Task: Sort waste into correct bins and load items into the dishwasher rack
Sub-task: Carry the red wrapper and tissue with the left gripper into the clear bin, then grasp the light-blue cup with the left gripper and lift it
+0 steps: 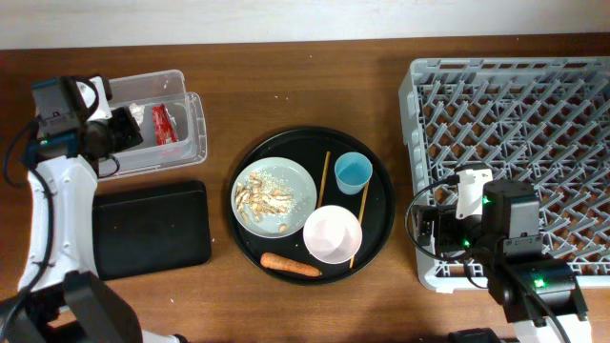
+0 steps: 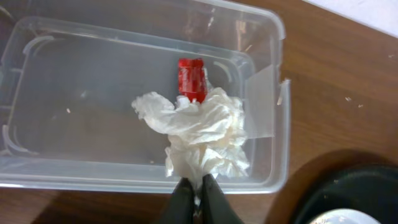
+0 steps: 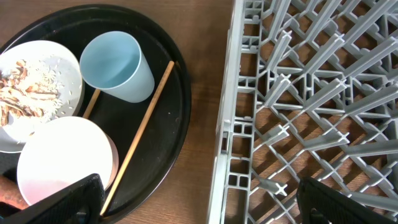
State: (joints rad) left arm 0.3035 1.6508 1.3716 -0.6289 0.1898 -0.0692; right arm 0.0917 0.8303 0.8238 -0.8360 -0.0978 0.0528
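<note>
My left gripper (image 2: pixel 195 190) is shut on a crumpled white tissue (image 2: pixel 202 130) and holds it over the clear tub (image 2: pixel 267 93), beside the red snack wrapper (image 2: pixel 191 79) lying inside. The overhead view shows the tub (image 1: pixel 191 124) and wrapper (image 1: pixel 164 122) at the far left. The black rectangular tray (image 1: pixel 152 229) lies below it. The round black tray (image 1: pixel 381 205) holds the plate with beige scraps (image 1: pixel 274 196), the blue cup (image 1: pixel 353 172), the pink-white bowl (image 1: pixel 333 233), two chopsticks (image 1: pixel 362 224) and the carrot (image 1: pixel 291 266). My right gripper (image 3: pixel 199 199) is open over the grey rack's left edge (image 3: pixel 227 130).
The grey rack (image 1: pixel 515 143) fills the right side of the table. Bare wooden table lies between the round tray and the rack (image 1: pixel 402 124). The right arm's body (image 1: pixel 505 229) sits over the rack's front left corner.
</note>
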